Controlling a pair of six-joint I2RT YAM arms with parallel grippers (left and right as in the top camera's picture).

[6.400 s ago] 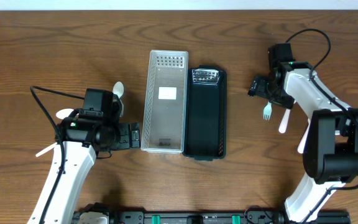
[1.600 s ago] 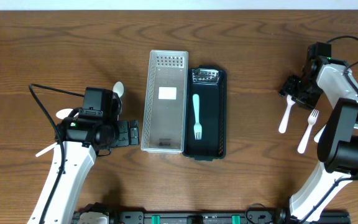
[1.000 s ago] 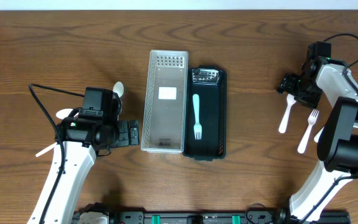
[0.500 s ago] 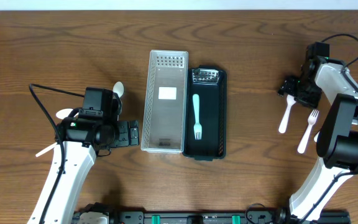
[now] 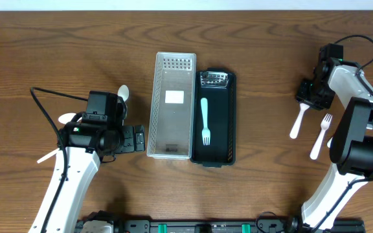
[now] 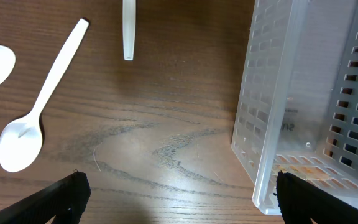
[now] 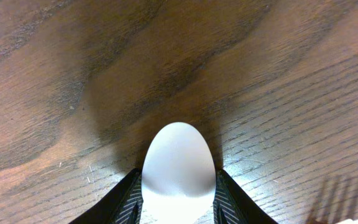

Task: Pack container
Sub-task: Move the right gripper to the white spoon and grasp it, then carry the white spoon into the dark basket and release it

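- Brown wooden table (image 5: 44,52), overhead view: a black container (image 5: 230,136) lies at centre, touching a clear slotted tray (image 5: 155,123) on its left.
- Inside the black container, a teal fork (image 5: 204,120) lies lengthwise.
- At far right, the right gripper (image 5: 308,96) has its fingers narrowed against both sides of the bowl of a white spoon (image 7: 178,165) on the table.
- Beside the tray, the left gripper (image 6: 179,199) stands wide, holding nothing.
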